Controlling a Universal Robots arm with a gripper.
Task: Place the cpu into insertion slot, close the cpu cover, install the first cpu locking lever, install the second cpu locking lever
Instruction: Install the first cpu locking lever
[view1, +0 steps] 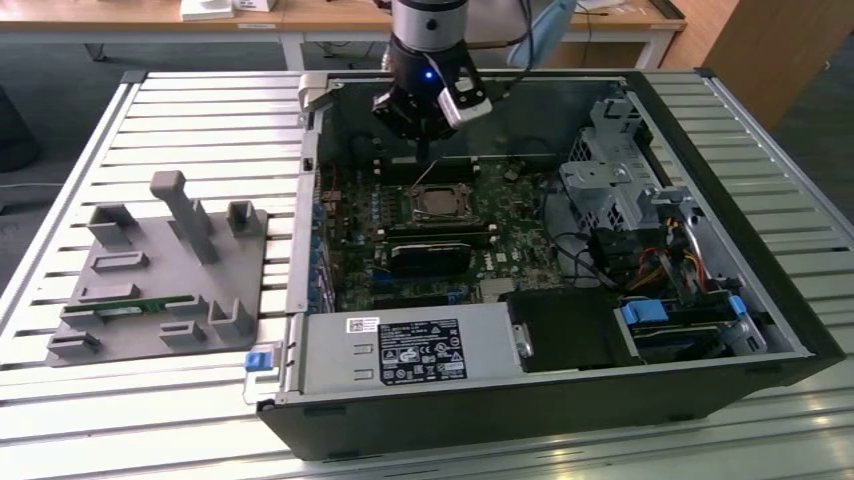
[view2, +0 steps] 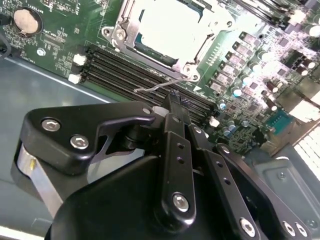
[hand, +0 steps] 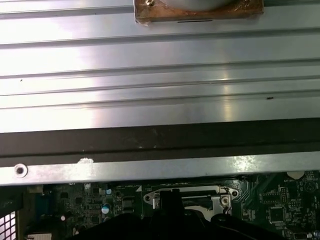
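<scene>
The claw (view2: 173, 96) hangs inside the open case (view1: 534, 410), fingers together, its tip just beside a wire lever (view2: 155, 88) at the slot's edge. The cpu (view2: 167, 30) lies in the slot (view1: 438, 204), with the cover (view2: 120, 40) down around it.

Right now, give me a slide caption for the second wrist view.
Pincer close to a wire locking lever, with the cpu cover down over the silvery cpu.

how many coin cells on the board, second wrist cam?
1: a round silvery coin-cell battery on the green circuit board, close to the board's edge. Others may be hidden.
</scene>
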